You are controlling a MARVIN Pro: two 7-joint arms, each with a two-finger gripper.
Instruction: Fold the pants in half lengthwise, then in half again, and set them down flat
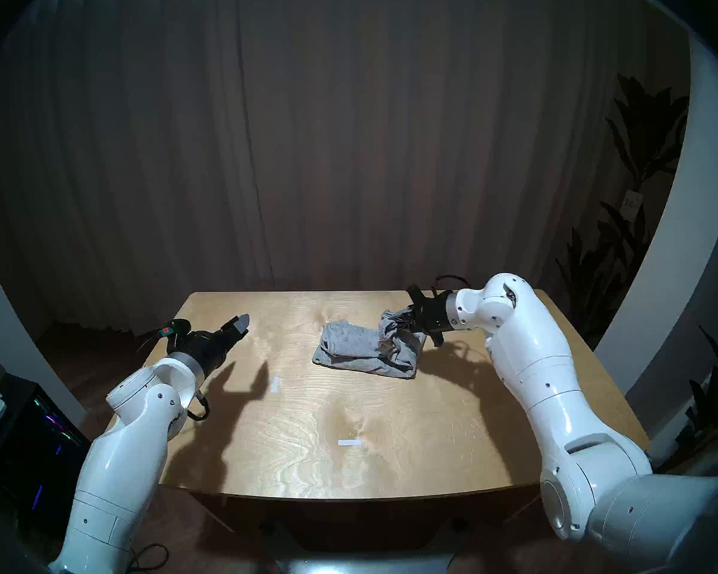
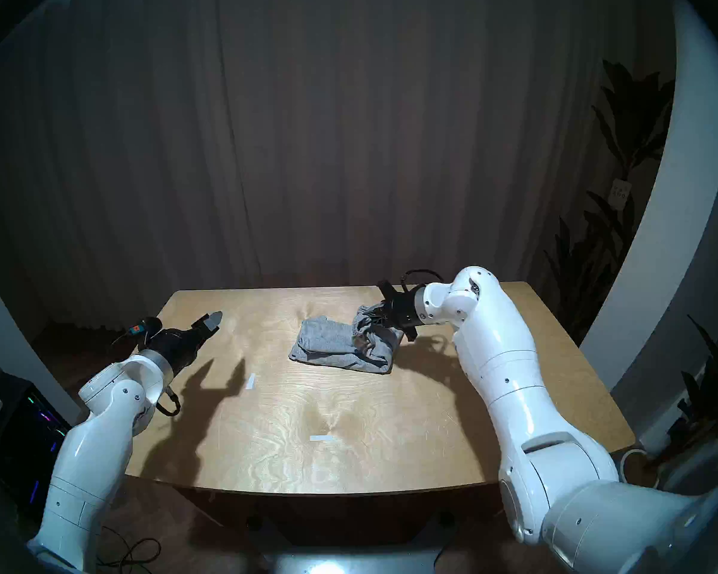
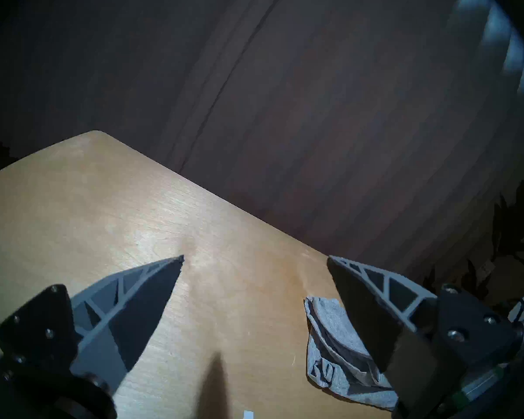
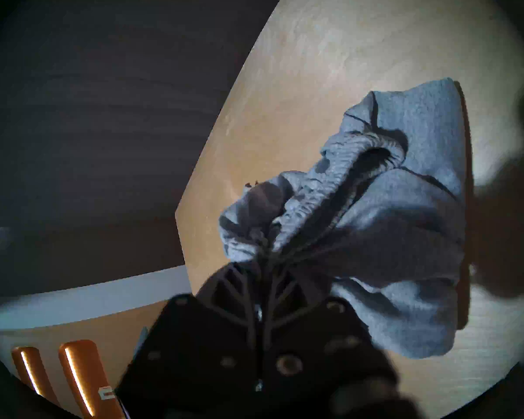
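The heather-grey pants (image 1: 359,347) lie bunched in a folded heap on the far middle of the wooden table (image 1: 349,444). My right gripper (image 1: 398,317) is shut on their gathered waistband end and lifts it a little off the table; the rest stays down. The right wrist view shows the fingers pinched on the waistband (image 4: 324,194). My left gripper (image 1: 241,326) is open and empty, well to the left of the pants, above the table's left part. In the left wrist view the pants (image 3: 333,342) show beside the right finger.
Two small white tape marks are on the table, one left of centre (image 1: 275,384) and one near the front (image 1: 349,442). A dark curtain hangs behind the table. Plants (image 1: 639,188) stand at the right, and a computer case (image 1: 30,449) at the left.
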